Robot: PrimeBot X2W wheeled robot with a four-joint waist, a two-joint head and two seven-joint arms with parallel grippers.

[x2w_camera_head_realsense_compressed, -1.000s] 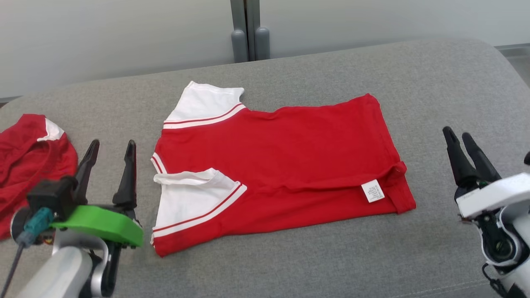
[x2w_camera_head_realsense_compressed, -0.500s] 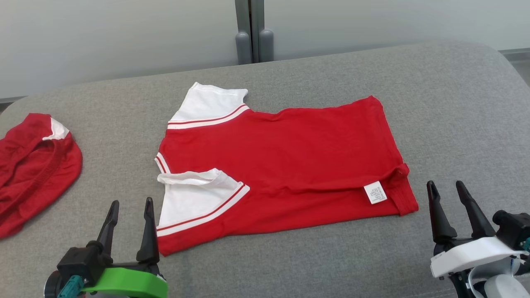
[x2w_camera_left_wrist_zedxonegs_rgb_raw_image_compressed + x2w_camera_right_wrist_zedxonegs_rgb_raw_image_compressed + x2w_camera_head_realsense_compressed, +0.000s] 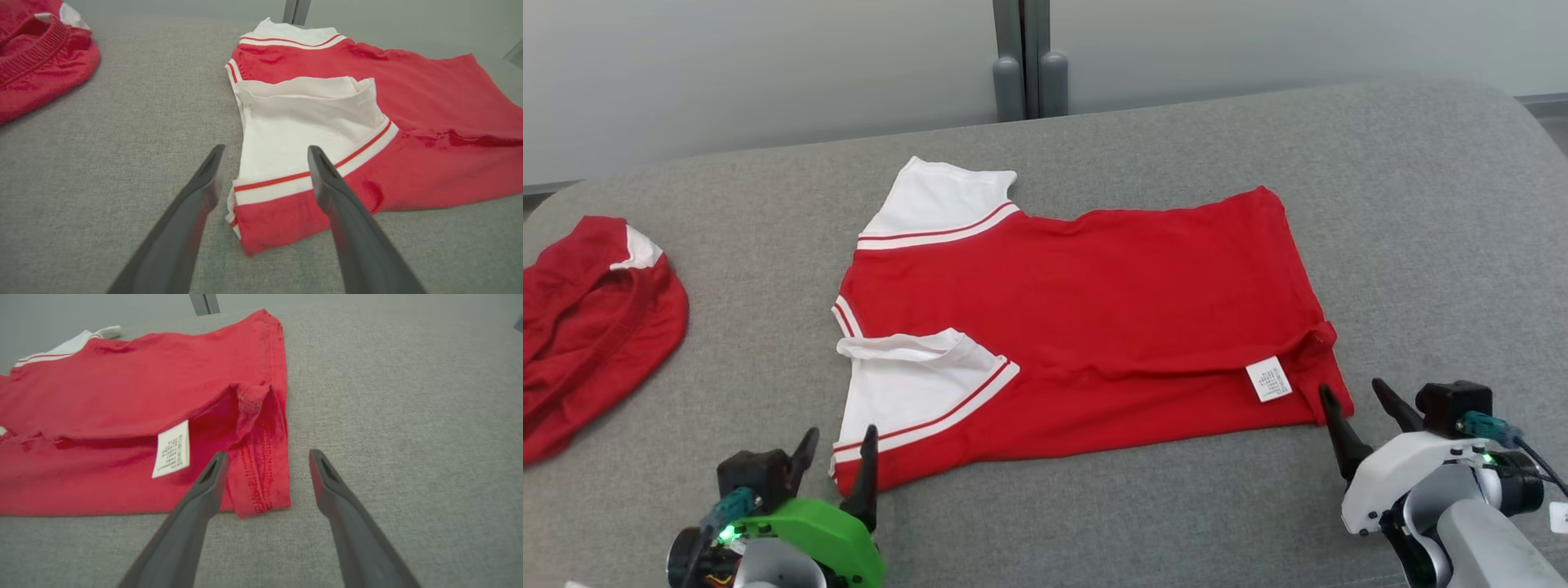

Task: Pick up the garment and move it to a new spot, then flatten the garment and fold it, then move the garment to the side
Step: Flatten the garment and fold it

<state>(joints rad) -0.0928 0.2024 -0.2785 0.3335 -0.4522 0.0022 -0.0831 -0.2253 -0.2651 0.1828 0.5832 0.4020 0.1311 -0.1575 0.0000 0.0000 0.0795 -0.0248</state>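
looks like the robot is somewhere in the middle of the fold. the garment, a red tee with white sleeves, lies spread out in the middle of the grey padded surface, collar end toward the robot's left and hem toward its right. so the pick-up-and-move part and the flattening look done, judging by how it lies. the near long side seems to be turned over onto the body already: the near sleeve sits on top of the red and the care label is showing, which usually means an inside face is up. what's left is probably the rest of the folding, then shifting it to the side.

it's mostly flat, with a soft ridge along the near third and a small bunched flap at the hem corner. the far sleeve sticks out flat at the back.

the left end effector is open and holding nothing, its fingers on either side of the near collar-side corner in the left wrist view. the right end effector is open and empty too, lined up on the near hem corner.

a second red garment sits crumpled well off to the robot's left.
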